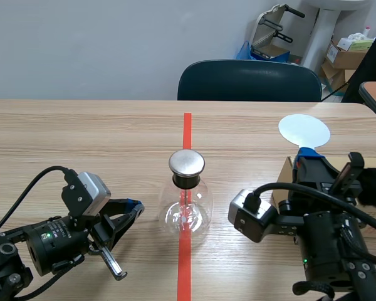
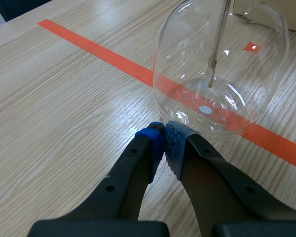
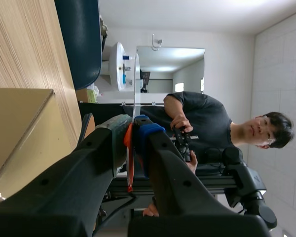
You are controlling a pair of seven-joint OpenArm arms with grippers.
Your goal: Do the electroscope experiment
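Note:
The electroscope is a clear glass flask with a black neck and a round metal cap, standing on the red tape line at the table's middle. Its flask shows a thin rod with a leaf inside. My left gripper lies low just left of it, shut on nothing, with its tips almost touching the glass. My right gripper is shut on the red handle of a white round paddle, raised to the flask's right. The paddle shows edge-on, rising from between the fingers.
A cardboard box sits beneath the right arm, and its top lies beside the right gripper. A dark blue chair stands at the table's far edge. A person holding a controller appears in the right wrist view.

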